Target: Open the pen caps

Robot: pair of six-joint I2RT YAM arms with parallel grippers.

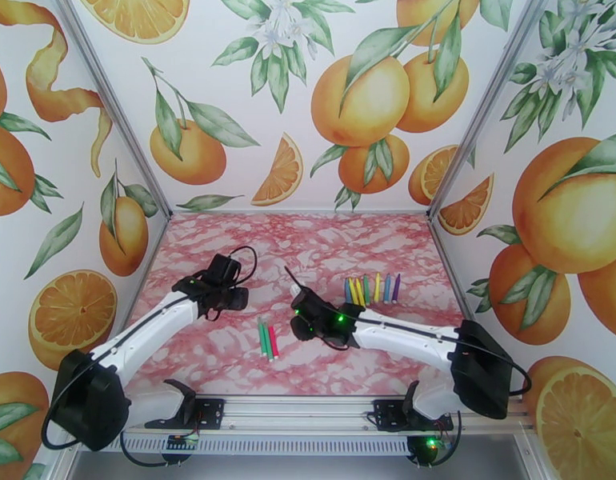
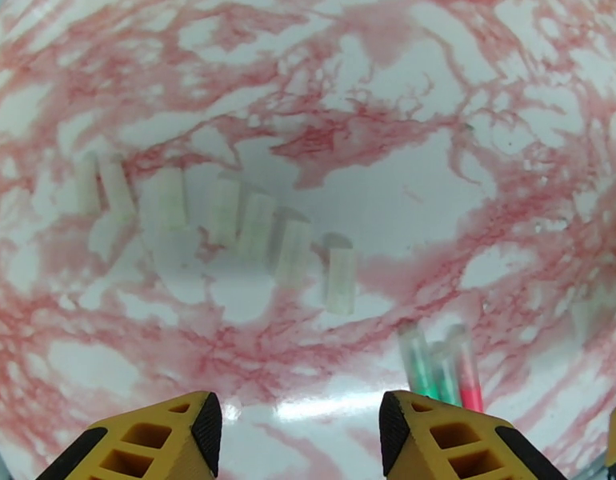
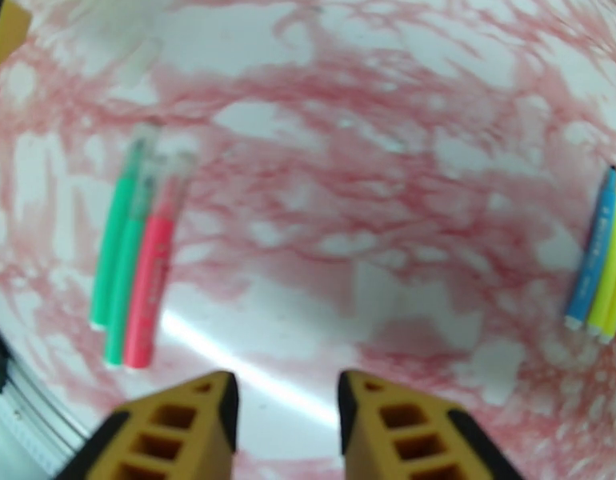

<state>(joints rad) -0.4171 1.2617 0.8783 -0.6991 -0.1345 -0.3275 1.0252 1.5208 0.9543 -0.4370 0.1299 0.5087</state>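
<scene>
White tubular links are recorded on the left arm (image 1: 152, 330) and right arm (image 1: 404, 338), joined by black housings (image 1: 88, 402). Black cables (image 1: 248, 258) and green indicator lights (image 1: 338, 318) are noted. The left gripper (image 2: 300, 410) and right gripper (image 3: 286, 390) are fitted with yellow, hollow-ribbed fingers (image 2: 144, 438) with black pads.

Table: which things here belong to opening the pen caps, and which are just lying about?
Job: three green and red pens; row of coloured pens; loose clear caps.
Just there: marbled tabletop; orange-print walls.
</scene>
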